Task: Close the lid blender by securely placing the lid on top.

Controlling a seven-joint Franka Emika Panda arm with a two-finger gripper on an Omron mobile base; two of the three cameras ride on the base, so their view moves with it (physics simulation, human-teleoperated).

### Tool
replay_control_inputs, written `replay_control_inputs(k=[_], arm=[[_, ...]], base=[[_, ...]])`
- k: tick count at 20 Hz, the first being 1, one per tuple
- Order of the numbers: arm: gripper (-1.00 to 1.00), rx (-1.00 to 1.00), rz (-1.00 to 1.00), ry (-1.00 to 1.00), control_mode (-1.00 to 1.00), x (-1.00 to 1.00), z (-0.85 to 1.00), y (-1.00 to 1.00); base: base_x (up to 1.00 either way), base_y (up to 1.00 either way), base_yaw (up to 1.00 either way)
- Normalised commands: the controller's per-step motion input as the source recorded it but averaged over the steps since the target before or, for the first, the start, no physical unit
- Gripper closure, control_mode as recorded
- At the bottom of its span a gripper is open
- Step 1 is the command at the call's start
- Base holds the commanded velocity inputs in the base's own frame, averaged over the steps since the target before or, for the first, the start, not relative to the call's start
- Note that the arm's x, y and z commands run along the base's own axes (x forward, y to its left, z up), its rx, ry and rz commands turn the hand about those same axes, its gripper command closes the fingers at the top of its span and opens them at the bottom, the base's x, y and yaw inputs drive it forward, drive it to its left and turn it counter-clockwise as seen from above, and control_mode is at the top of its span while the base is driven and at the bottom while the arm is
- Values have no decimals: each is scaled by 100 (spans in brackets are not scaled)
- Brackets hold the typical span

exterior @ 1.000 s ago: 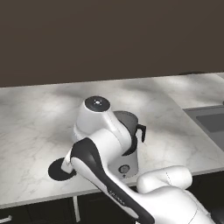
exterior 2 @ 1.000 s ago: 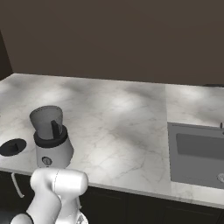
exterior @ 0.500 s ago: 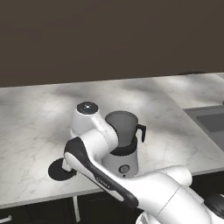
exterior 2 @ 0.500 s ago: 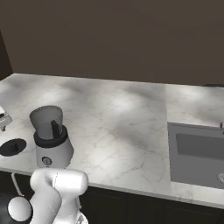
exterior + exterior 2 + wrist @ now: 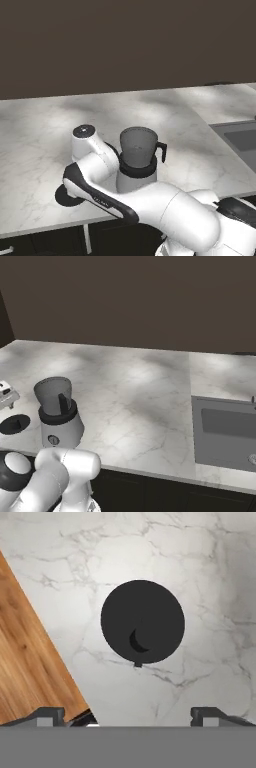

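lid (image 5: 142, 622): flat on the worktop (image 5: 150, 386) near its front edge, just beside the blender (image 5: 57, 418); knob up, round, no long axis
blender: upright, jar mouth bare, awaiting the lid
fingers (image 5: 50, 714): spread wide, empty, poised above the lid, likely to straddle it

From my seat, the lid (image 5: 142, 622) lies flat on the counter (image 5: 135, 391) just left of the blender (image 5: 58, 414) — apart from it, near the front edge. The sink (image 5: 227, 431) sits well off to the right.
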Motion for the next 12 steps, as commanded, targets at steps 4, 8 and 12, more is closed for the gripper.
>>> replay_control_inputs(k=[4, 8, 12], arm=[[-100, -9, 0, 4, -100, 17, -38, 23], [-100, -3, 0, 7, -100, 22, -30, 10], [-100, 0, 0, 5, -100, 27, -20, 1]], base=[[0, 0, 0], [0, 0, 0], [0, 0, 0]])
